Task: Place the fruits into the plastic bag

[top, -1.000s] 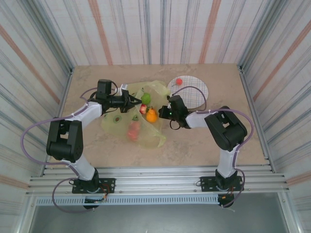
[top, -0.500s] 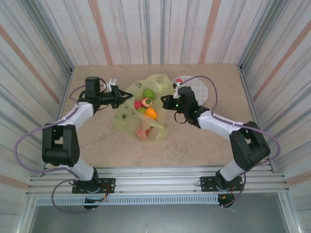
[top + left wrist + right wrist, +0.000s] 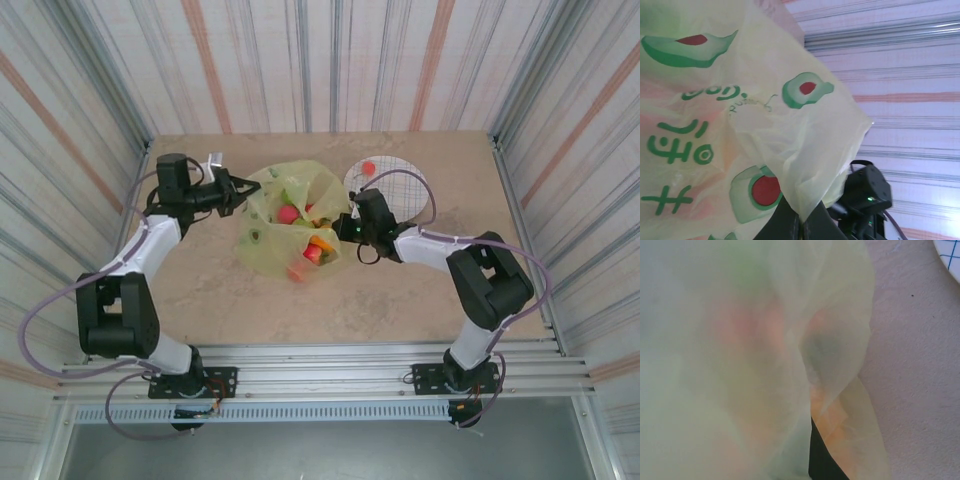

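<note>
Left arm reaches to the far left, forearm pointing right; left end effector (image 3: 240,188) pinched tight on the left rim of the plastic bag (image 3: 285,190). Right arm is bent, reaching left; right end effector (image 3: 343,228) clamped on the bag's right rim. Bag sits mid tabletop (image 3: 420,290) with fruits (image 3: 288,213) inside. One red fruit (image 3: 368,167) is on the plate (image 3: 395,200), far right.

The left arm (image 3: 150,240) and right arm (image 3: 425,245) are built alike, with white tube links between chunky black joint housings. A thin lavender cable (image 3: 42,302) loops loosely alongside each arm. Black base plates (image 3: 190,383) sit at seven and five o'clock in the top view. The left gripper (image 3: 245,188) and right gripper (image 3: 340,228) are black. A small green light (image 3: 870,199) glows on the right wrist housing.
</note>
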You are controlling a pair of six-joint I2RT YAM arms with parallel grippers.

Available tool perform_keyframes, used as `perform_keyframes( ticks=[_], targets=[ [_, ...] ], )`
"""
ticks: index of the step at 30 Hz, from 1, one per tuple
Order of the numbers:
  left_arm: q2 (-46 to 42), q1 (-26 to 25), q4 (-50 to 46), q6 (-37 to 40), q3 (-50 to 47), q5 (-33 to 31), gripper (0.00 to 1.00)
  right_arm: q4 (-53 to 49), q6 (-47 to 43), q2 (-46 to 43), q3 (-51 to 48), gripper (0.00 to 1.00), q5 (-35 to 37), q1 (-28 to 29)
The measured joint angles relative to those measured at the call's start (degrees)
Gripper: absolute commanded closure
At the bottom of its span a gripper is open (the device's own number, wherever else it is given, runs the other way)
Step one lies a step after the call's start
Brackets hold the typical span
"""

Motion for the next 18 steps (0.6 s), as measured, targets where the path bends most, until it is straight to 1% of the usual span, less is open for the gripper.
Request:
perform_keyframes(
  ticks=[6, 14, 18],
  targets=[
    [-0.6, 0.2, 0.2, 0.0, 0.0, -0.1, 1.0, -0.5, 0.0, -0.9, 2.4, 1.0, -1.0, 0.0],
    [-0.6, 0.2, 0.0, 0.0, 0.0, -0.1, 1.0, 0.0, 0.9, -8.9, 5.6, 1.0, -2.6, 0.0],
    [-0.6, 0.2, 0.0, 0.0, 0.0, -0.1, 1.0, 0.6, 1.7, -10.5, 5.9, 1.0, -2.9, 0.0]
  ],
)
